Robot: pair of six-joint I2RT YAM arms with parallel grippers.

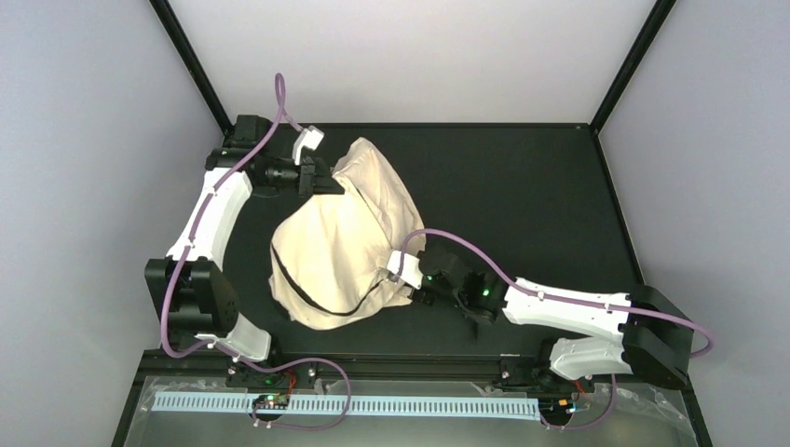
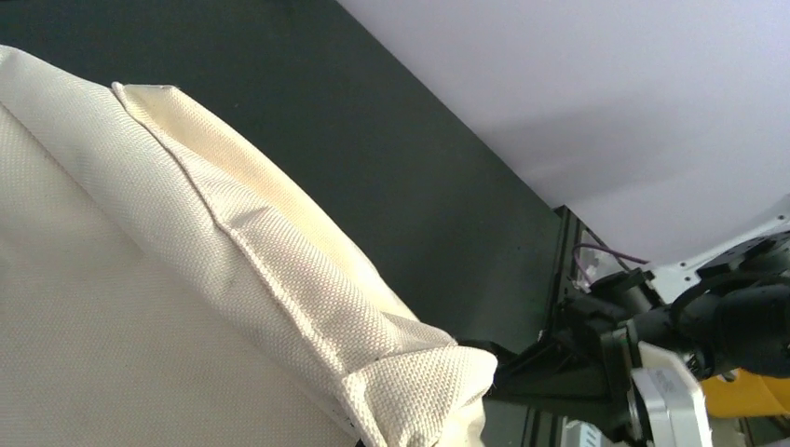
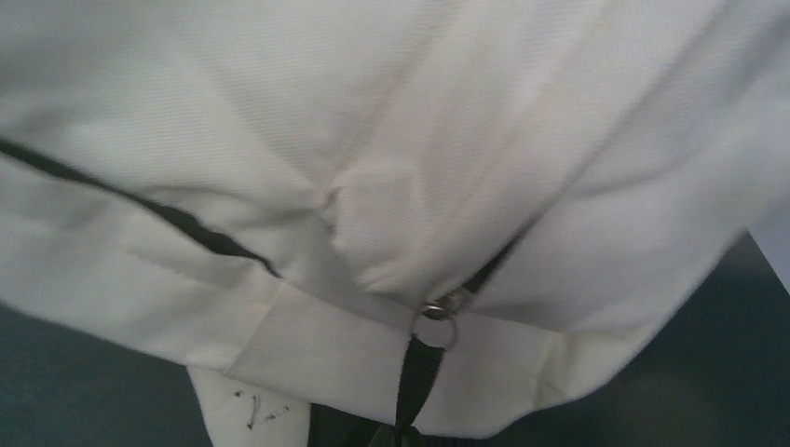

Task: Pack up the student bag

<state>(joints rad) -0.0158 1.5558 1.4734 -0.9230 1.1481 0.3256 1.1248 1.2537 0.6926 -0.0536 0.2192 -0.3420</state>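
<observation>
Backpack [image 1: 335, 242], one, of cream-beige fabric, lies in the middle of the black table [image 1: 559, 186]. Both of the two grippers are closed. The left gripper [image 1: 328, 183] pinches the bag's far-left corner, and the right gripper [image 1: 412, 291] clamps its black zipper pull strap [image 3: 416, 372] at the near-right edge.

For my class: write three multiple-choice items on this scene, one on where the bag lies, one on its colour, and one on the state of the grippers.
1. Where does the student bag lie? A on the black table; B on a chair; C on a shelf.
2. Its fabric is: A red; B cream-beige; C blue.
3. Both grippers are: A wide open, high above the bag; B out of view; C shut on the bag's edges.
Key: 1 A, the top view shows it lying on the table. 2 B, the cloth is cream in every view. 3 C, the left gripper and the right gripper meet its sides, closed.
</observation>
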